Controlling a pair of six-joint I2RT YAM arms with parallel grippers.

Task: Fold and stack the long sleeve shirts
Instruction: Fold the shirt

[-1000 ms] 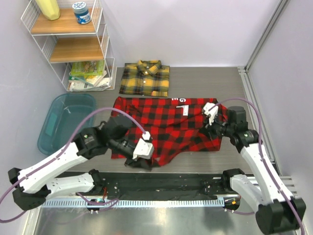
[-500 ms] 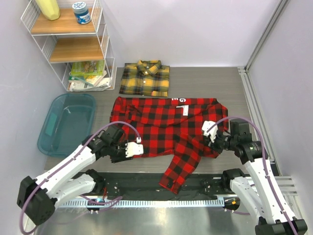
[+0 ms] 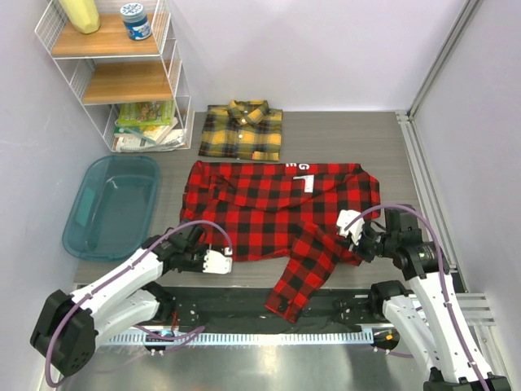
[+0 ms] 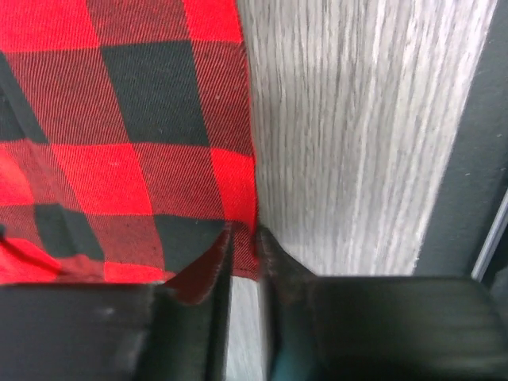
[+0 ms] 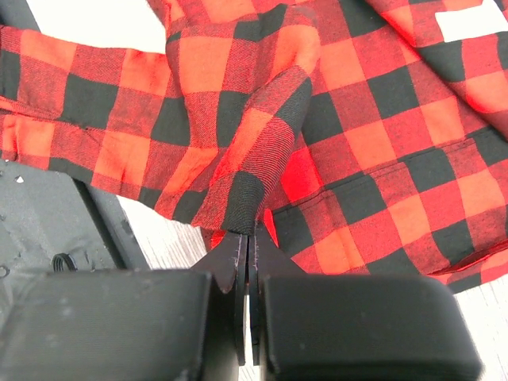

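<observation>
Table (image 3: 383,147) of grey wood carries both garments, well apart from the teal bin (image 3: 110,204) at its left. The red-and-black shirt (image 3: 269,212) lies across the middle, white lettering (image 3: 303,175) at its far edge, body creased and already folded in half lengthwise. The yellow-and-black shirt (image 3: 242,130) sits already folded at the far side, just beyond the red one's far edge, apparently the base of the stack. One red sleeve (image 3: 297,285) trails off the near edge of the table towards the arm bases. The right gripper (image 5: 251,238) has its jaws pressed together on a raised ridge of red cloth near the shirt's right lower part. The left gripper (image 4: 244,238) stands at the near-left hem with jaws drawn close and the hem's edge caught between them; the bite is shallow, and its firmness cannot be judged. Assessment: the step in hand appears to be a fold of the red shirt's near portion. Recommended practice: seat the left fingers deeper over the hem before lifting, raise both holds together and level so the cloth stays taut between them, and bring the trailing sleeve onto the body so it is not dragged.
</observation>
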